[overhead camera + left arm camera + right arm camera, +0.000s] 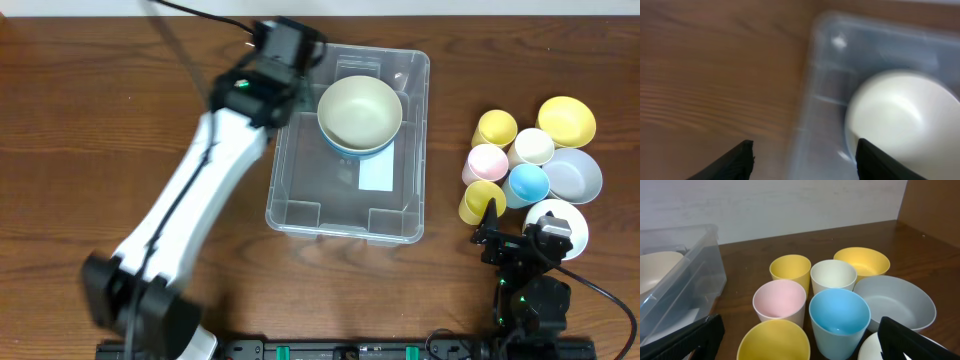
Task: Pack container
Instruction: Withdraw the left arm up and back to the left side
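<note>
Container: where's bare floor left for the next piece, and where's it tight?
Free: the container floor's near half, from the stacked bowls to the near wall, label included; also the table strip in front of it. Tight: the far end, filled by the bowls, with the left gripper over its left corner, and the cup cluster on the right.

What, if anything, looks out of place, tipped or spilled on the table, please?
Nothing stands out. The cream bowl sits nested in a blue bowl inside the container, and the cups and the grey bowl beside it stand upright, with nothing spilled.
</note>
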